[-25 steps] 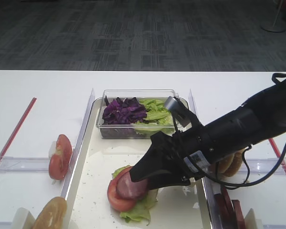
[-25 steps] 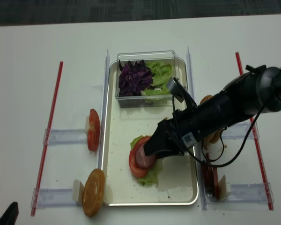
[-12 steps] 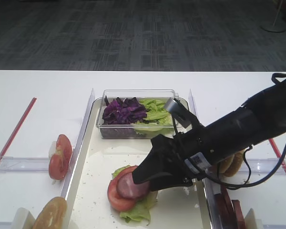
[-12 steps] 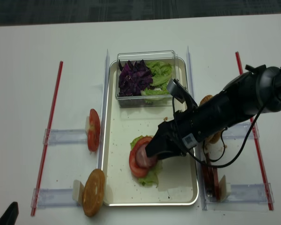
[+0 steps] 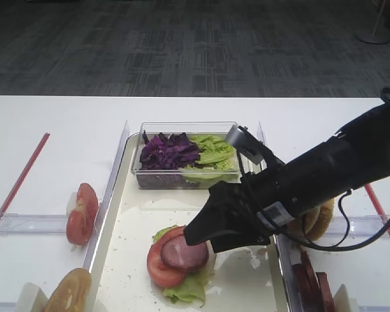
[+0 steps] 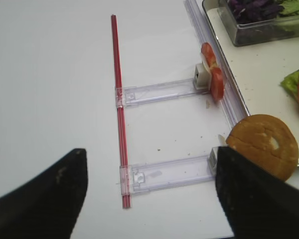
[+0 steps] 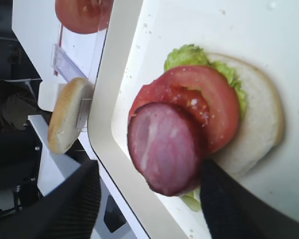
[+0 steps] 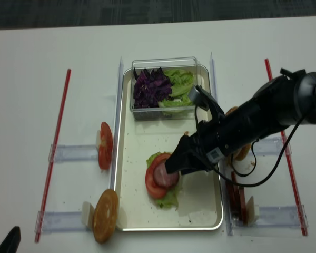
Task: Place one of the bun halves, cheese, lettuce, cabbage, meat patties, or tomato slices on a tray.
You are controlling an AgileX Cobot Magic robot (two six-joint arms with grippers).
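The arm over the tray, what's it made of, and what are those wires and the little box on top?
The right arm is wrapped in a matt black cover, tapering to a black gripper. A small silvery-grey box sits on top, black cables loop beneath it, and a white label with dark print is stuck on its side.

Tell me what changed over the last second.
The right gripper moved slightly to the right, leaving the meat patty a little less covered on the tomato slice. The stack, tray, clear box and racked food stayed put.
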